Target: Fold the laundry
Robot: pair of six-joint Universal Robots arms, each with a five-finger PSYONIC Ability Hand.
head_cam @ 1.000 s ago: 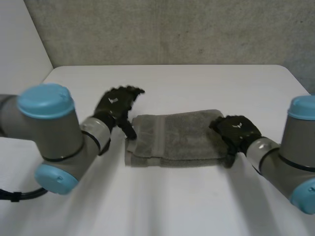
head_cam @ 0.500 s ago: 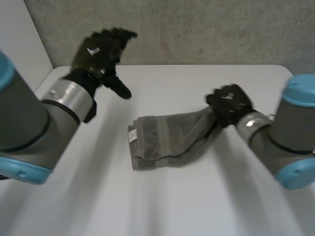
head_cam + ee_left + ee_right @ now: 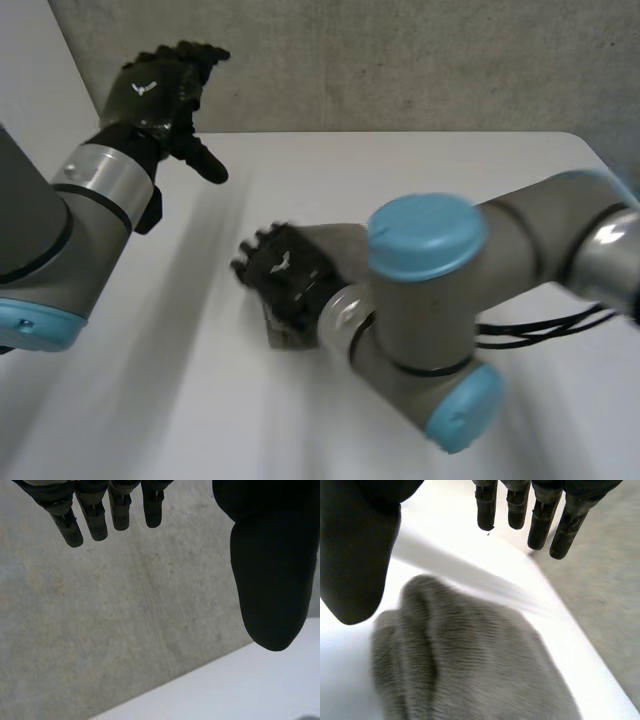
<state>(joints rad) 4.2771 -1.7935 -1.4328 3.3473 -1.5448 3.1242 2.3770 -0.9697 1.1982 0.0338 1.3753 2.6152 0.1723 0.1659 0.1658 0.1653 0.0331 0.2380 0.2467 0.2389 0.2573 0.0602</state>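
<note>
A white desk (image 3: 430, 165) with rounded far corners stands before a rough, mottled grey wall (image 3: 400, 60). A plain white wall (image 3: 40, 90) meets it at the corner.

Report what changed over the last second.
The left hand left the towel's left end and rose away toward the wall, fingers open. The right hand lifted the right end and swept it across to the left end, where its straight fingers are over the bunched cloth. The towel stayed on the table, its left end roughly in place.
</note>
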